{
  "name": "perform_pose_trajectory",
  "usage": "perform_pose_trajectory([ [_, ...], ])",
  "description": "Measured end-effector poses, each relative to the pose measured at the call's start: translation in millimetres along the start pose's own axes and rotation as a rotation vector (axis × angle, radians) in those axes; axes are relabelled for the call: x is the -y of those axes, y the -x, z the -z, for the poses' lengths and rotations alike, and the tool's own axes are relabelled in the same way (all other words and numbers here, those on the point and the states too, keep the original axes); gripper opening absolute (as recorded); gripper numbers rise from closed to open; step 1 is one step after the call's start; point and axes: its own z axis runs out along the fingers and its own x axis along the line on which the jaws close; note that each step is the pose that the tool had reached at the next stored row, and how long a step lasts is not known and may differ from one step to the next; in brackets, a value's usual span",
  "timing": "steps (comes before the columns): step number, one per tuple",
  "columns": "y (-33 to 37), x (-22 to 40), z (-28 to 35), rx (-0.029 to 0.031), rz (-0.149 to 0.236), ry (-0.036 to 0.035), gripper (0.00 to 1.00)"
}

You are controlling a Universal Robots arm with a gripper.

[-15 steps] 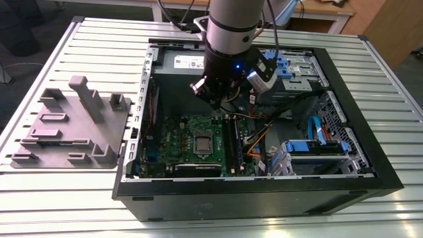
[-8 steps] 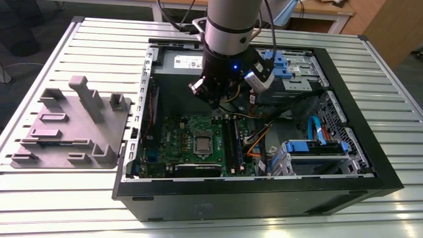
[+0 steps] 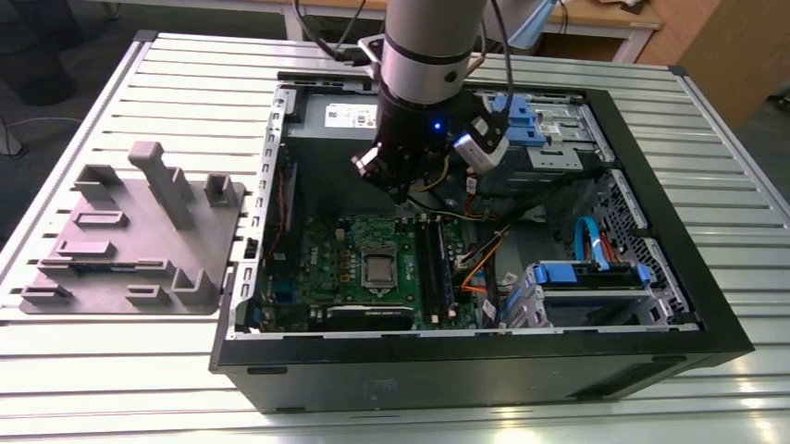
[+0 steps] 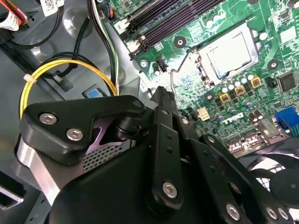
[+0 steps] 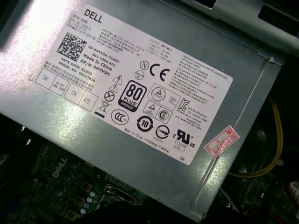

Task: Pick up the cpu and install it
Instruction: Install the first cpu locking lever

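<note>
End effector (image 3: 398, 190) hovers inside case (image 3: 691, 277), above board (image 3: 358, 268); cpu (image 4: 230, 52) sits in socket (fingers' state: shut, empty).

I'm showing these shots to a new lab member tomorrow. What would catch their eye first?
Probably the open computer case lying on the slatted table, with the robot arm reaching down into it above the green board. In the second wrist view, the cpu gleams silver inside the board's socket, beyond the black gripper linkage. The grey power-supply box with its big white label dominates the first wrist view.
</note>
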Motion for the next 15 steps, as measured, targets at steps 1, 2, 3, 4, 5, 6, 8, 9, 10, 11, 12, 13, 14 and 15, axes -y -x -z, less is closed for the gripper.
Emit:
perform_pose_trajectory([
  [1,0.0,0.0,-0.4,0.0,0.0,0.0,0.1],
  [2,0.0,0.0,-0.9,-0.0004,0.0,-0.0007,0.1],
  [3,0.0,0.0,-1.5,-0.0014,0.0,-0.0027,0.1],
  [4,-0.1,0.0,-1.7,-0.0034,-0.001,-0.0062,0.1],
  [5,-0.1,0.1,-1.8,-0.0062,-0.002,-0.0116,0.1],
  [6,-0.3,0.3,-1.9,-0.0103,-0.002,-0.0199,0.1],
  [8,-0.6,1.0,-1.9,-0.0221,-0.005,-0.0425,0.1],
  [9,-0.7,1.2,-1.9,-0.029,-0.006,-0.0556,0.1],
  [10,-0.9,1.5,-1.9,-0.0364,-0.007,-0.07,0.1],
  [11,-1.1,2.0,-1.9,-0.042,-0.008,-0.0808,0.1],
  [12,-1.4,2.8,-1.9,-0.0486,-0.009,-0.0935,0.1],
  [13,-1.5,2.8,-1.8,-0.0505,-0.009,-0.0967,0.1],
  [14,-1.5,2.8,-1.8,-0.0505,-0.009,-0.0967,0.1],
  [15,-1.5,2.8,-1.8,-0.0506,-0.009,-0.0968,0.1],
])
